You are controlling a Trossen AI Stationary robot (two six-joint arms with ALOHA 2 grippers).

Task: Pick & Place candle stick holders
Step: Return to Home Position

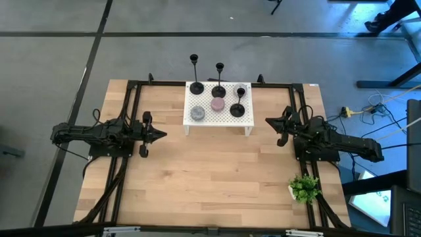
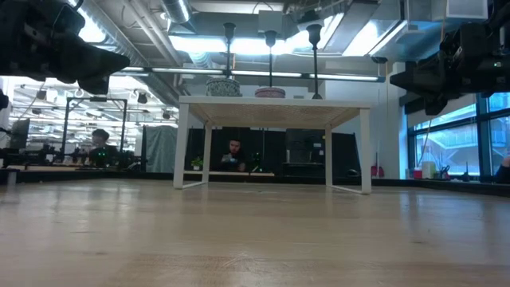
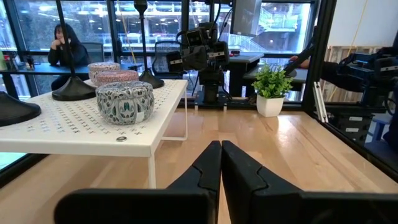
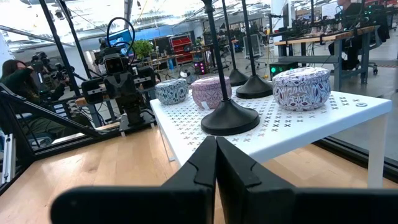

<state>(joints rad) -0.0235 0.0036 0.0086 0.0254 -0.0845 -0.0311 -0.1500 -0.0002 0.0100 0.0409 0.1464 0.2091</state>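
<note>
I am holding my left jaws pressed together on nothing, and my right jaws are likewise closed and empty. Both pairs are hanging above the bare counter point(image 1: 210, 172), facing each other with the white perforated shelf point(image 1: 217, 123) between them.

Up on that shelf three black candle stick holders point(image 1: 218, 91) are standing upright. One base point(image 4: 230, 117) is sitting just ahead of my right jaws, and the other two are farther in, toward the shelf's back edge. Three candle tins are sharing the shelf with them: a grey patterned tin point(image 3: 125, 102) closest to my left jaws, a pink tin point(image 1: 218, 104) mid-shelf, and a blue-and-white tin point(image 4: 301, 87) nearer my right jaws.

No holder is lying on the counter near either pair of jaws, so I am judging the placing finished. Only parking both arms seems left. A small potted plant point(image 1: 304, 187) is sitting near the counter's front right corner.
</note>
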